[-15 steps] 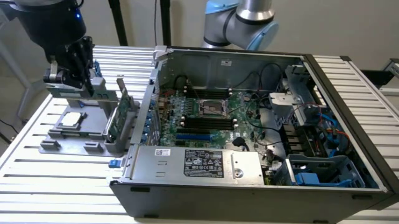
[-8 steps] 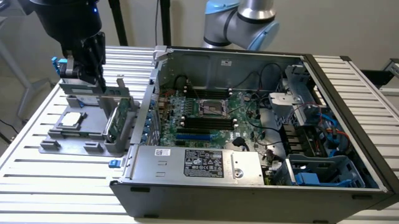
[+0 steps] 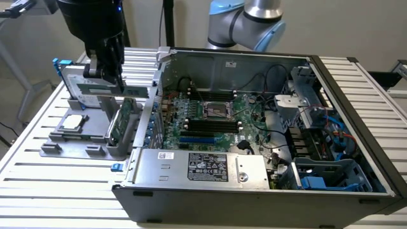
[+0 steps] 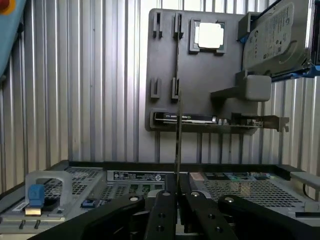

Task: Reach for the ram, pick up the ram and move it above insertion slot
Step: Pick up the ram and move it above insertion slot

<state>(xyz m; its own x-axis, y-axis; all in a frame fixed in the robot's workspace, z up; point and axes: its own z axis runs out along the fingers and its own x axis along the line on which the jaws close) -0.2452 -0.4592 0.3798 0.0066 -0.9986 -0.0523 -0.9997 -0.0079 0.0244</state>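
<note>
Above the grey fixture tray, beside the open computer case, the gripper is clamped on the ram. In the wrist view the two black fingers close on either side of the stick, which appears edge-on as a thin vertical line rising from between them. The ram is clear of the tray and is carried in the air, not yet over the motherboard.

Judged from this position, the step in hand is the transfer toward the insertion slot, one of the long dark slots beside the processor socket. For good execution, keep the stick's long edge parallel to the slot, hold it upright without tilt, and pass over the case wall nearest the tray with clearance. A firm, centred grip reduces the risk of the stick pivoting between the fingers.

The ram is a thin, narrow green board, seen in the exterior view as a short horizontal strip just below the gripper, with small dark chips that are hard to resolve.

Other parts remain on the tray: a silver hard drive, a processor and an expansion card.
</note>
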